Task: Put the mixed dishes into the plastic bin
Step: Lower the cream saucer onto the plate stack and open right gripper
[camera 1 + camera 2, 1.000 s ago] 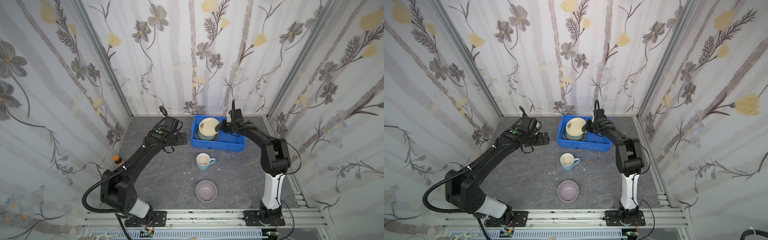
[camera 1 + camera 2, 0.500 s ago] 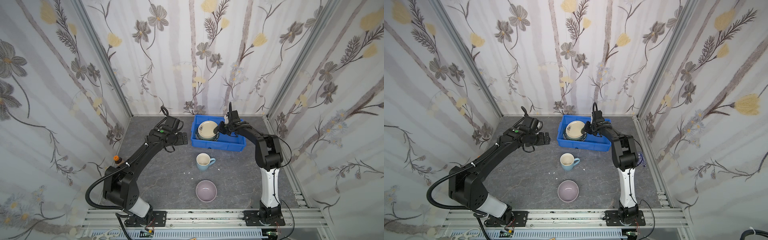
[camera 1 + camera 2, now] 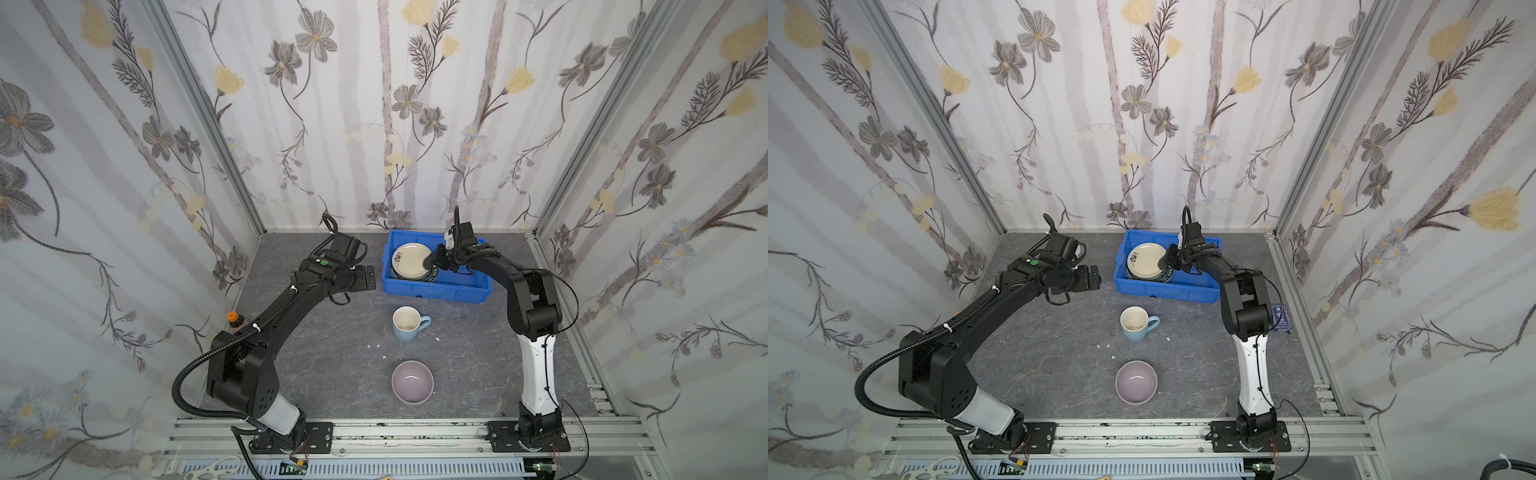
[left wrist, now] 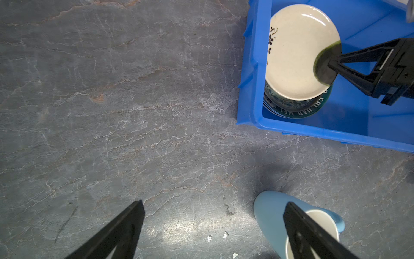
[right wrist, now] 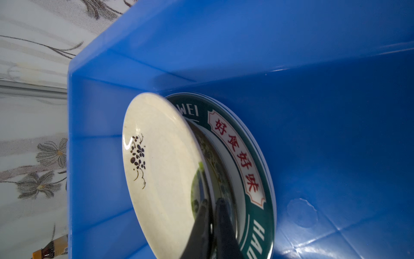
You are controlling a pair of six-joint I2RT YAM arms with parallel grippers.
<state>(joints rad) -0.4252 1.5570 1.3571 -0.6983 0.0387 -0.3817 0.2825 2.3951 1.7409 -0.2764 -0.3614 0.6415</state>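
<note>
Right wrist view: right gripper [image 5: 211, 201] pinches the cream plate [image 5: 156, 175] by its rim inside the bin [image 5: 313, 67], likely stiff, slippery, breakable; left gripper [image 4: 214, 203] gapes empty.

on the green-rimmed plate [image 5: 235, 152] — "WEI", "HAU", red characters, perhaps 好食好味

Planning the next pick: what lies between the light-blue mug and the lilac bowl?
Bare tabletop separates mug and bowl in both top views; tiny white flecks lie just beside.

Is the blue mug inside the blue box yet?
No, the light-blue mug stands on the grey table, outside the blue bin.
</note>
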